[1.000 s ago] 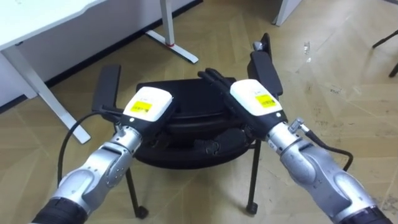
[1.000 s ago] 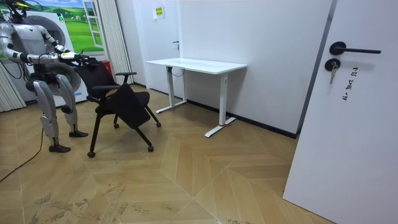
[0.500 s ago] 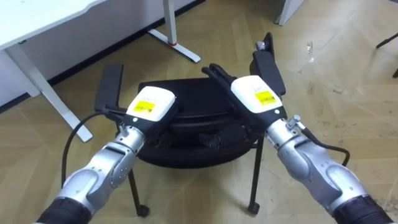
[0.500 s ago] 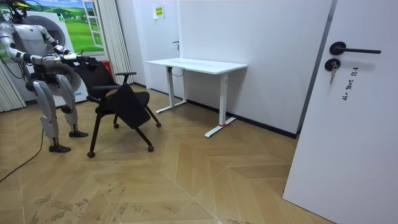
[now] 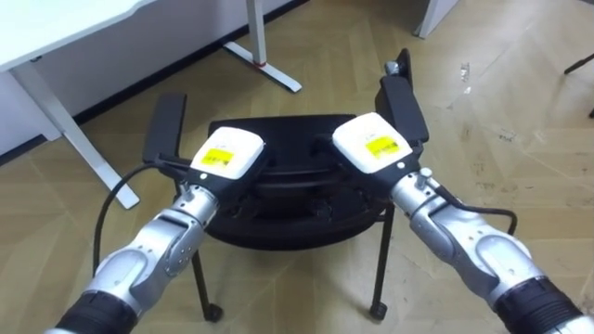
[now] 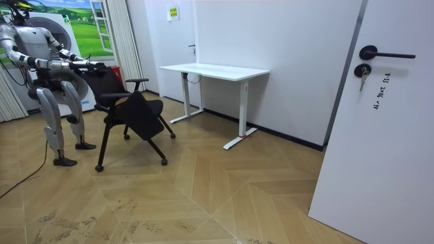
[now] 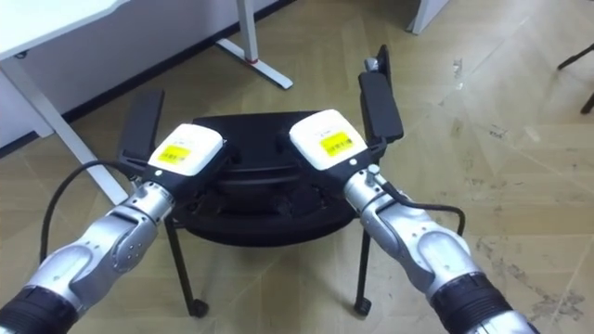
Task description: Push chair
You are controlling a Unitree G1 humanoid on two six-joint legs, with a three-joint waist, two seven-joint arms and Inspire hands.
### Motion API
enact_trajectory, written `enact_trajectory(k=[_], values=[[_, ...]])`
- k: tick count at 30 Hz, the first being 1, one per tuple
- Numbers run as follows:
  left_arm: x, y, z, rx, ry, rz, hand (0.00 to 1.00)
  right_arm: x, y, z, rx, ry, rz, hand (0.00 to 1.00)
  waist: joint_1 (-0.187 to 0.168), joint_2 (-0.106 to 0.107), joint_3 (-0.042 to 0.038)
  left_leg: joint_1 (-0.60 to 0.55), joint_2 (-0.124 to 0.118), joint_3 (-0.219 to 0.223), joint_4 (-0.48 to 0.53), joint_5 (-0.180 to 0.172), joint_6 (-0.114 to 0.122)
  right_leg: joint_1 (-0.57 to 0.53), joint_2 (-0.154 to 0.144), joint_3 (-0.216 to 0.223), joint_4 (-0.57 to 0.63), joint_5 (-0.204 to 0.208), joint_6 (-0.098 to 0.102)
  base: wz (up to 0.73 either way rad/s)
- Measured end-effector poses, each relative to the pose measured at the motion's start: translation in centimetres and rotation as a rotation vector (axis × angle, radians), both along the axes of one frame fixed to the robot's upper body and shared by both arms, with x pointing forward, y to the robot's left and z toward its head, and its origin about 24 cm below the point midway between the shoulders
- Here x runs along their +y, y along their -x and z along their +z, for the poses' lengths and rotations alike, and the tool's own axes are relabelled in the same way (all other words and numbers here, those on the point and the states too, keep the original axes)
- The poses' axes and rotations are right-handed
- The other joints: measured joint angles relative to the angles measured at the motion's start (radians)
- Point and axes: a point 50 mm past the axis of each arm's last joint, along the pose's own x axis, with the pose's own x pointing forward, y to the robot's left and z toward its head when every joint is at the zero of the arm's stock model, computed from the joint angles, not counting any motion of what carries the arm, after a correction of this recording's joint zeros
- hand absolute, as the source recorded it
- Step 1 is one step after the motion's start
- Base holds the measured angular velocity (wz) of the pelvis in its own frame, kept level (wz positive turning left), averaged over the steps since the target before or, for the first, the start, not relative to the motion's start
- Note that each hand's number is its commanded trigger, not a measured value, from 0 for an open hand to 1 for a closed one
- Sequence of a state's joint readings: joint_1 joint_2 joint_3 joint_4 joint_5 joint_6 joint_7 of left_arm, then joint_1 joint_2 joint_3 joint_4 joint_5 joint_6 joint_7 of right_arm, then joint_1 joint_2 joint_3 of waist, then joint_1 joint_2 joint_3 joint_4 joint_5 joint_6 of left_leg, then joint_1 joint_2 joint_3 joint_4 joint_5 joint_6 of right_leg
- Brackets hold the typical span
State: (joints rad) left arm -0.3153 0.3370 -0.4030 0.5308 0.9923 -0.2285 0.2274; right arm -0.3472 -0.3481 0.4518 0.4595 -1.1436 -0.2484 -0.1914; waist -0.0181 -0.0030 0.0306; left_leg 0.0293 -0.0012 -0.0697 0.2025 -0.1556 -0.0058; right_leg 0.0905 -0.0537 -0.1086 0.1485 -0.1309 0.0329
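A white counter (image 5: pixel 56 32) stands at the upper left of the eye views. In the middle of the frame is the black chair (image 5: pixel 278 227) (an armrest juts out on each side). Left of centre, the left hand (image 5: pixel 225 156) lies on the top edge of its back, and right of centre the right hand (image 5: pixel 371 144) lies on the same edge. Whether the left hand grips cannot be told; the right hand does not grip. In the room view the robot stands behind the chair at far left, with a white door (image 6: pixel 380 135) at right.

The left hand (image 5: pixel 225 156) and the right hand (image 5: pixel 369 147) are laid on the black wheeled chair's (image 5: pixel 278 218) back. A white flat-topped desk (image 5: pixel 56 32) is set beyond it.
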Motion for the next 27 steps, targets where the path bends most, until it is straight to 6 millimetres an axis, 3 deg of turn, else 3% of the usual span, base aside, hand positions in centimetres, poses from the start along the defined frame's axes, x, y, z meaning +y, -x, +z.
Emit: enact_trajectory(k=[8, 27], values=[[-0.47, -0.08, 0.24, -0.002, 0.012, -0.032, 1.0, -0.06, -0.21, -0.23, 0.001, 0.009, -0.029, 1.0, 0.022, 0.0, 0.0003, -0.001, 0.0, 0.0, -0.004, 0.0, 0.0, -0.002, 0.0, 0.0, -0.003, 0.0, 0.0, 0.0], [-0.73, -0.31, 0.49, 0.011, 0.004, -0.057, 1.0, -0.28, -0.21, -0.24, 0.006, 0.016, -0.027, 1.0, 0.028, -0.013, 0.0051, 0.007, -0.001, -0.002, -0.007, -0.001, 0.0, 0.014, 0.0, -0.005, -0.015, -0.002, 0.002, 0.01]])
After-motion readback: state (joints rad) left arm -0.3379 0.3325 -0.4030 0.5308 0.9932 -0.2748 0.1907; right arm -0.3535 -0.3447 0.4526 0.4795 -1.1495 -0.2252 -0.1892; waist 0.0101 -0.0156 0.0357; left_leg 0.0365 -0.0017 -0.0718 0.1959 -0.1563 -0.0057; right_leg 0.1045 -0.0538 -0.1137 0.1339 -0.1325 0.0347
